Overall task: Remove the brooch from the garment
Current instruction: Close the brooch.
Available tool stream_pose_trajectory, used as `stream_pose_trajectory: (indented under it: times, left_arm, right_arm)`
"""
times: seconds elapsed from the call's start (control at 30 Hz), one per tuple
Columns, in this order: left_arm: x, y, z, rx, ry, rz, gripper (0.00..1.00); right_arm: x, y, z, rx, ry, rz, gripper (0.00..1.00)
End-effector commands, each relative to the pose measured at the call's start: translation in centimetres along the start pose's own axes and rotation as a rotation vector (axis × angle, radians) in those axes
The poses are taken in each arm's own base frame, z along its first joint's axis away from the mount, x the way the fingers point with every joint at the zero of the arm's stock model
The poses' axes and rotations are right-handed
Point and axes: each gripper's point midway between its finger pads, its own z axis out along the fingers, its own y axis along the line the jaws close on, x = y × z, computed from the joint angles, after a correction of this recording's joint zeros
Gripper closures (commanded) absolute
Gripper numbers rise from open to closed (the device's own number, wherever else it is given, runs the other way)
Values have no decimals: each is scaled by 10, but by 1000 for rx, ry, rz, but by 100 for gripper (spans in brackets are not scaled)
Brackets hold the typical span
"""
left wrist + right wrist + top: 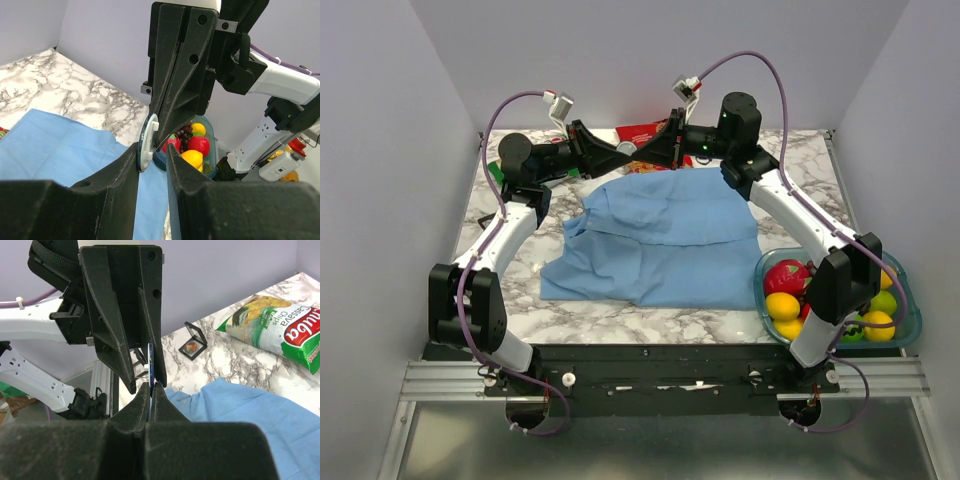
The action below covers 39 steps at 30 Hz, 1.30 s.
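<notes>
The brooch [145, 145] is a small disc with a dark blue rim and a white back, lifted clear of the blue garment [660, 245]. Both grippers meet on it above the cloth's far edge. My right gripper [151, 386] is shut on the disc's lower edge, and the blue face [150, 362] shows just above its tips. My left gripper [152, 150] straddles the disc from the opposite side. One of its fingers lies flat against the disc and the thin pin wire reaches the other. In the top view the brooch shows between the tips of the left gripper [628, 150] and right gripper [656, 150].
A clear bowl [910, 300] of toy fruit stands at the table's near right corner. A red and green snack bag [280, 330] lies behind the garment. An open small black case [192, 342] sits by it. Grey walls close in the back and sides.
</notes>
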Motion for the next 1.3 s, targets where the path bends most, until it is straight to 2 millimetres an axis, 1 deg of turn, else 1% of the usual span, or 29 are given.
stream_pose_trajectory:
  times: [0.0,0.2,0.4,0.7,0.83,0.87,0.97,1.1,1.27]
  left_arm:
    - [-10,3,3,-9,-14,19,67]
    - [-12,15,5,-59,-27,-18,69]
    - [-15,22,7,-82,-35,-46,69]
    - [-18,28,8,-102,-47,-71,72]
    - [-20,34,6,-130,-59,-91,72]
    - [-23,38,4,-147,-74,-95,71]
    - [-26,40,2,-165,-91,-99,68]
    - [-28,44,-1,-181,-100,-114,68]
    - [-27,48,-2,-190,-104,-127,64]
  right_arm:
    - [0,7,-3,-31,6,-37,100]
    - [4,19,-2,-78,21,-83,100]
    - [7,26,-1,-93,32,-113,100]
    - [8,24,-1,-86,33,-119,100]
    - [5,25,-1,-86,26,-124,100]
    - [5,24,-1,-85,24,-125,100]
    - [4,24,-1,-79,21,-127,100]
    - [4,25,-1,-80,20,-129,100]
    - [4,25,-2,-81,20,-131,99]
